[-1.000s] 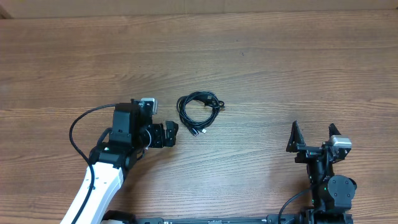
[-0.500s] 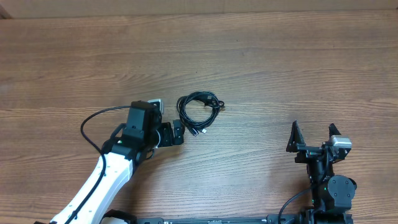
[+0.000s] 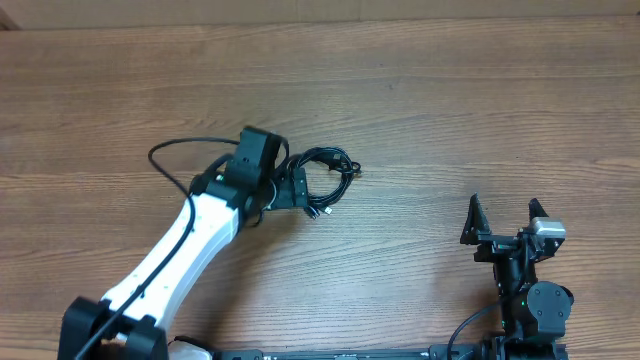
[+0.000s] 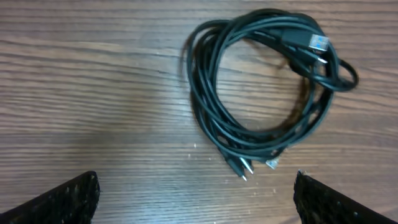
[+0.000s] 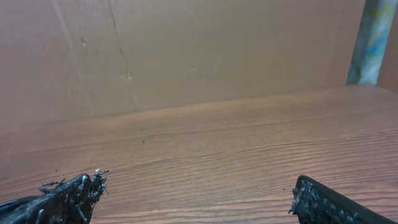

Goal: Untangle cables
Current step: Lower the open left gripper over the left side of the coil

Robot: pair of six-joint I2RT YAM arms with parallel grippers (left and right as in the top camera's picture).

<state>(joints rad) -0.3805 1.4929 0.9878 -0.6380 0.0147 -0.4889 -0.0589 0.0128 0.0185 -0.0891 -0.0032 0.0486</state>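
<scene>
**Now at the coil: the left arm has closed in**

The cables (image 3: 322, 180) lie as one tangled loop on the table (image 3: 450, 90), near its middle, with their plug ends trailing toward the robot. Within the last second the left gripper (image 3: 294, 190) has shifted slightly from just beside the loop to its near-left edge. Its fingers are spread wide and hold nothing. In the wrist view the loop sits just ahead, between both tips. A first grasp looks imminent. The right gripper (image 3: 500, 218), likewise spread and empty, waits well apart.
</scene>
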